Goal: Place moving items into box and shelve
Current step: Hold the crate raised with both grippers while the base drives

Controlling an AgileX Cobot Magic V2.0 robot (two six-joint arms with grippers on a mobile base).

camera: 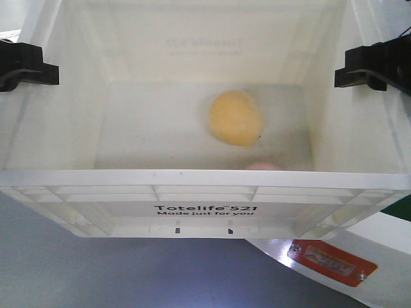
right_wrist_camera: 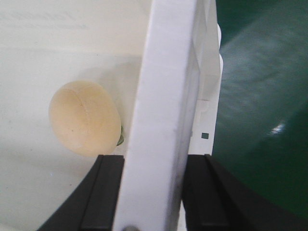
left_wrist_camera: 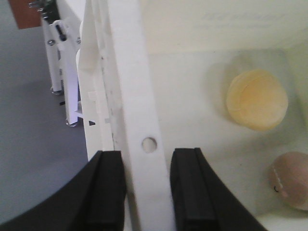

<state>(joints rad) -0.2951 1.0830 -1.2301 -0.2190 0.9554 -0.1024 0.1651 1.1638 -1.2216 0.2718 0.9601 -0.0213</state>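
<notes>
Grey surface (camera: 96, 269) below; left claw (left_wrist_camera: 148, 190), right claw (right_wrist_camera: 154, 192) clamp box (camera: 205, 178) walls; yellow lump (camera: 236, 118), pinkish lump (left_wrist_camera: 291, 180) inside (apart).

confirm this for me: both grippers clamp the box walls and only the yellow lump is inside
Not quite. The left gripper and right gripper do clamp the box walls, but two lumps are inside: the yellow lump and a pink lump, both clear in the left wrist view.

Two moving items (left_wrist_camera: 257, 98) inside the box (camera: 96, 178)
</notes>
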